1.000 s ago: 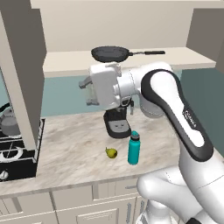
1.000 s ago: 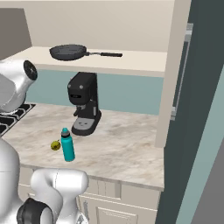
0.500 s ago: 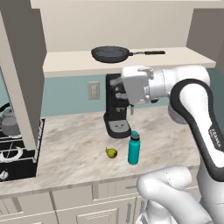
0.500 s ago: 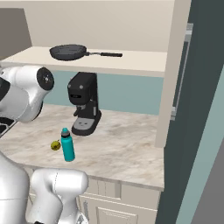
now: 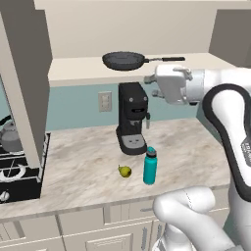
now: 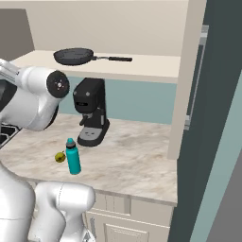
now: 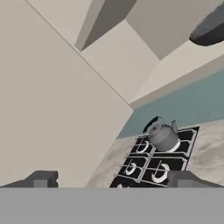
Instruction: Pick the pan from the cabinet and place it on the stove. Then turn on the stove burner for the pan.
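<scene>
Just right of the black coffee machine (image 5: 132,117), at shelf height, the end effector (image 5: 148,86) hangs wide open and empty, pointing left. Above it, the round dark frying pan (image 5: 124,61) sits on the beige cabinet shelf (image 5: 78,71). Left on the marble counter (image 5: 88,162), a grey kettle (image 7: 162,135) rests on the black gas stove (image 7: 175,162).

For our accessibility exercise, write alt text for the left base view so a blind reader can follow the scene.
A black frying pan sits on the open cabinet shelf, with the robot's open gripper raised just below and to its right. On the marble counter stand a black coffee machine, a teal bottle and a small pear; a kettle rests on the stove at left.
</scene>
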